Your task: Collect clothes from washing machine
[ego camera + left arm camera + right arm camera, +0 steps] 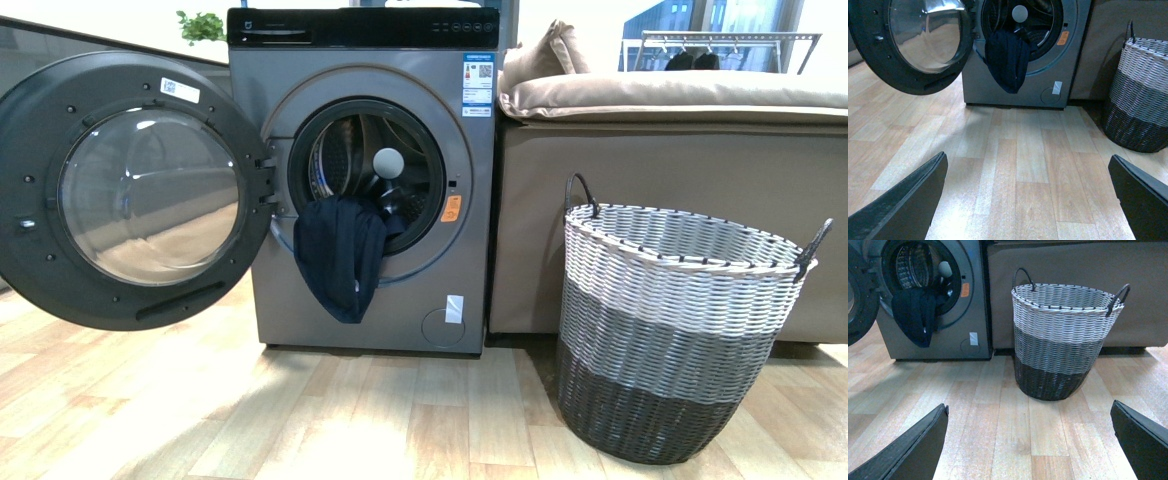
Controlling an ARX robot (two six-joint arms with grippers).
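Note:
The grey washing machine [400, 300] stands at centre left with its round door [130, 190] swung open to the left. The dark navy clothes [340, 255] hang limp over the porthole's lower rim, half out of the steel drum [345, 150]. They also show in the left wrist view [1007, 60] and in the right wrist view [913, 315]. My left gripper [1028, 200] is open over the wooden floor, well short of the machine. My right gripper [1029, 442] is open over the floor in front of the basket. Neither arm shows in the front view.
A woven grey-white basket [680, 330] with dark handles stands right of the machine; it also shows in the right wrist view [1063, 340]. A tan sofa [680, 130] stands behind it against the machine's side. The open door [923, 45] juts out over the floor at left.

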